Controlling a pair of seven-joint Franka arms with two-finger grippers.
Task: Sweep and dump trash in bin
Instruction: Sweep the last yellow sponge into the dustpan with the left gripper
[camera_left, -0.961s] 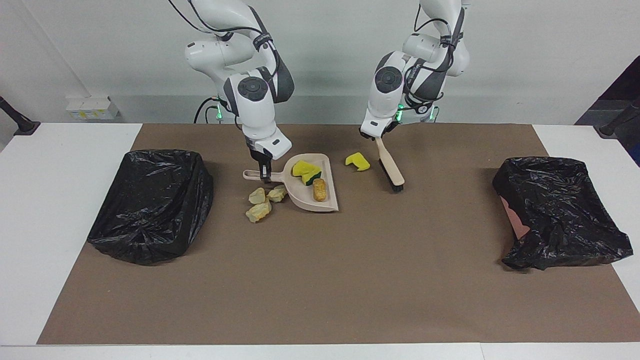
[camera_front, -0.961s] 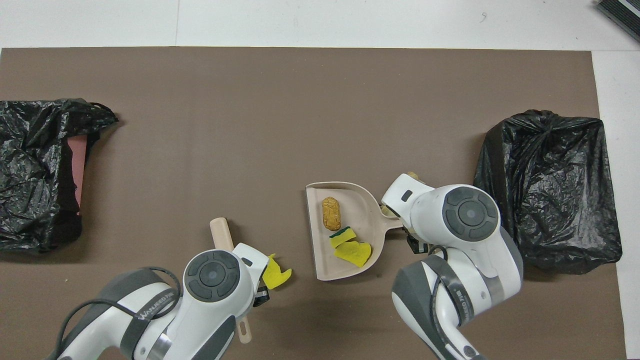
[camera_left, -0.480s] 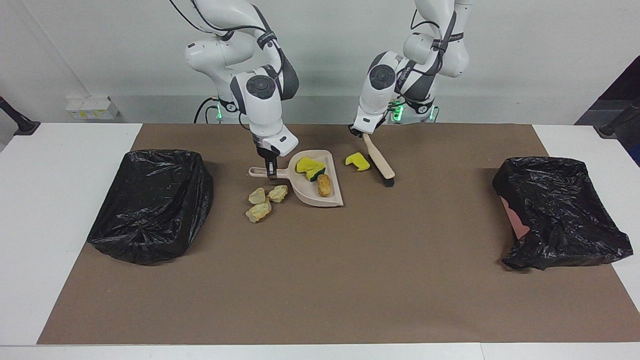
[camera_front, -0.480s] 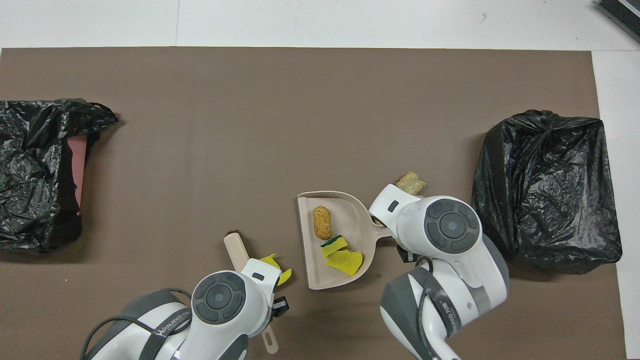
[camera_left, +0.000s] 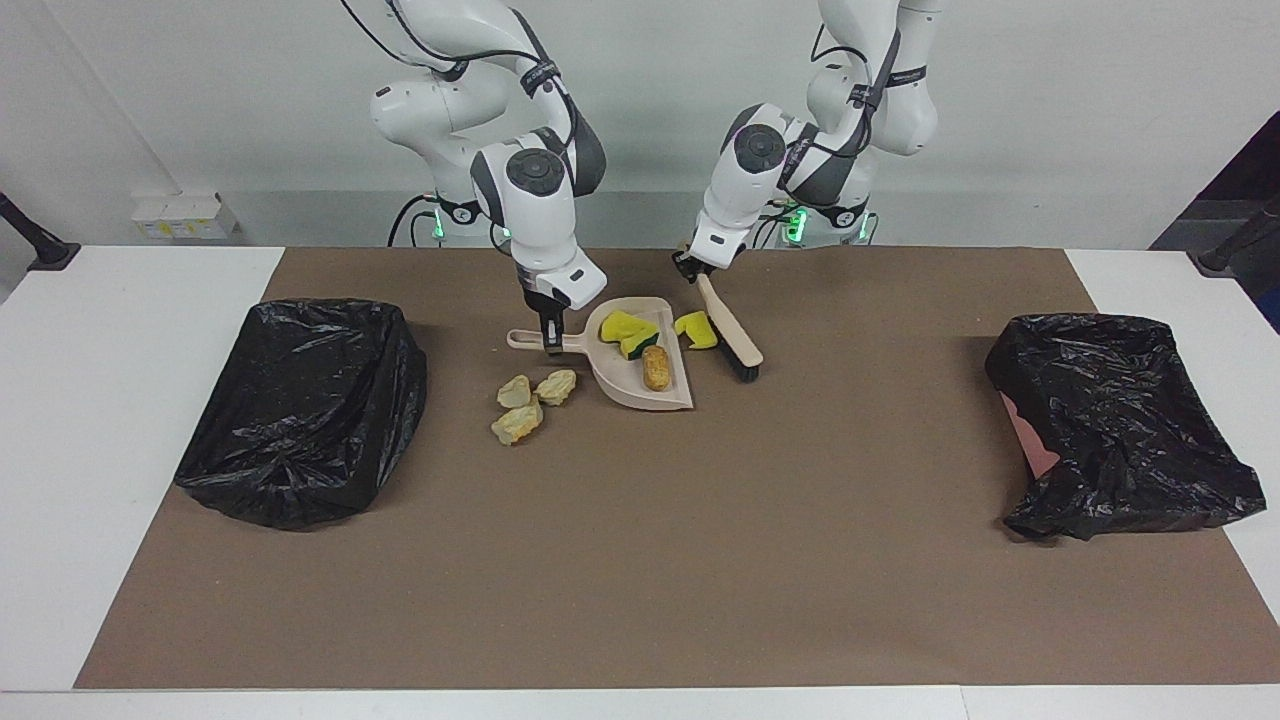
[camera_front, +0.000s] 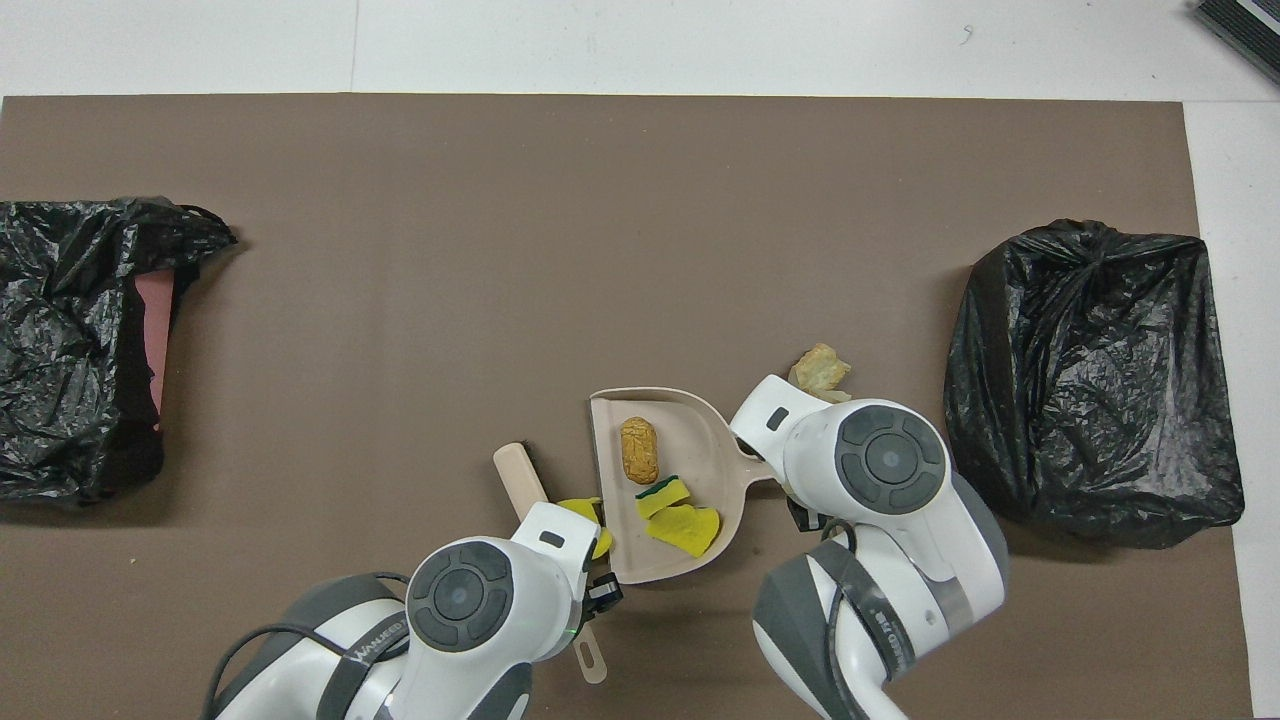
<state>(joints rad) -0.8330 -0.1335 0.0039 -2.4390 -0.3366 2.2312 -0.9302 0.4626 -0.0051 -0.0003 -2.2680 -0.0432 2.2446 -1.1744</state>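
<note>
My right gripper (camera_left: 549, 343) is shut on the handle of the beige dustpan (camera_left: 622, 384), which rests on the mat. In the pan lie two yellow sponge chunks (camera_left: 624, 325) and an orange-brown lump (camera_left: 656, 368). My left gripper (camera_left: 689, 267) is shut on the handle of the beige brush (camera_left: 731, 334), whose black bristles are down on the mat. A third yellow sponge chunk (camera_left: 695, 330) sits between brush and pan mouth, touching the brush. Three pale lumps (camera_left: 517, 422) lie beside the pan toward the right arm's end. From overhead I see the pan (camera_front: 702, 440), brush (camera_front: 519, 474) and one pale lump (camera_front: 820, 369).
A bin lined with a black bag (camera_left: 300, 405) stands at the right arm's end of the brown mat. Another black-bagged bin (camera_left: 1120, 420) stands at the left arm's end, its bag slumped and a pink wall showing.
The left gripper swept the brush toward the dustpan, pushing the loose yellow sponge chunk up to its mouth. The right gripper slid the dustpan slightly toward the brush.
</note>
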